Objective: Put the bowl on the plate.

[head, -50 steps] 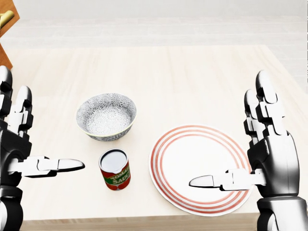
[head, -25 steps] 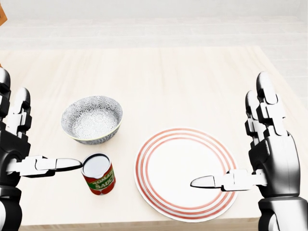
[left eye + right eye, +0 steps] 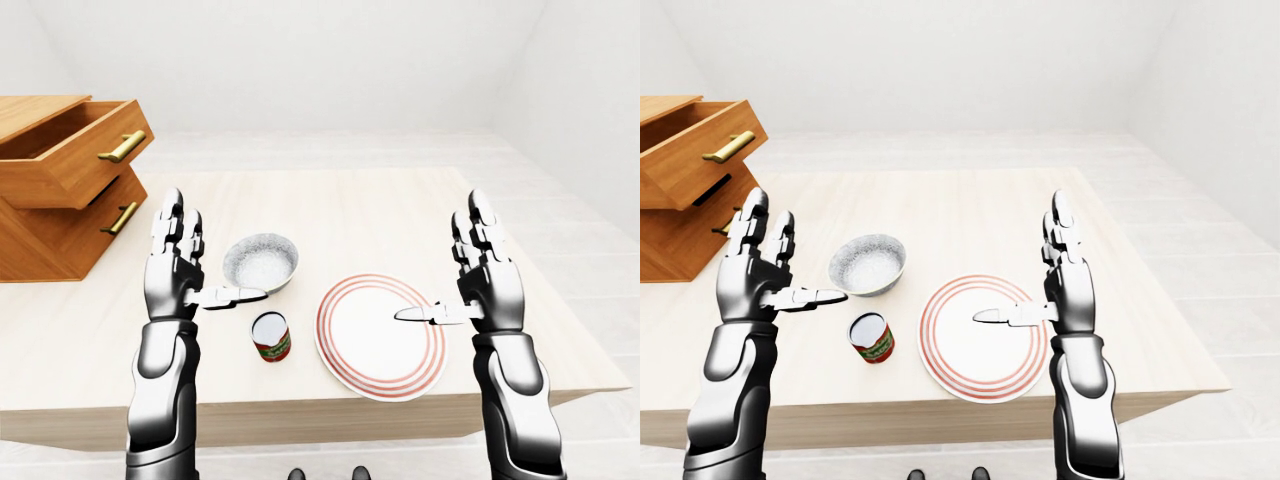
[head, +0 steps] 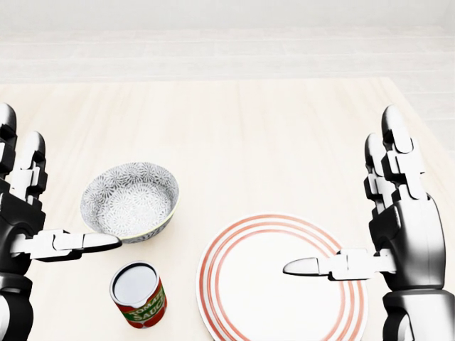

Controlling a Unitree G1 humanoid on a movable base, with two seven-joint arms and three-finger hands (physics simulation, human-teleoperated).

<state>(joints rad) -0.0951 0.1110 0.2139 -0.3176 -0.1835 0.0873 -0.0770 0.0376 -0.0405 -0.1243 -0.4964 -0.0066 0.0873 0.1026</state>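
A grey patterned bowl (image 4: 129, 202) stands upright on the pale wooden table, at the left of the head view. To its right lies a white plate (image 4: 242, 284) with red rings, cut off by the view's bottom edge. My left hand (image 4: 64, 192) is open beside the bowl, fingers up. Its thumb (image 4: 92, 241) points right and overlaps the bowl's lower rim; contact cannot be told. My right hand (image 4: 338, 195) is open over the plate's right side, with its thumb stretched left above the plate. Neither hand holds anything.
A tomato sauce can (image 4: 138, 295) stands upright just below the bowl, left of the plate. A wooden drawer unit (image 3: 60, 215) with its top drawer (image 3: 70, 150) pulled out sits at the table's left. The table's right edge (image 3: 560, 330) lies beyond my right hand.
The whole head view has shifted: bowl, can and plate slid left, then down the picture, so the camera has moved. Both hands keep the same open pose.
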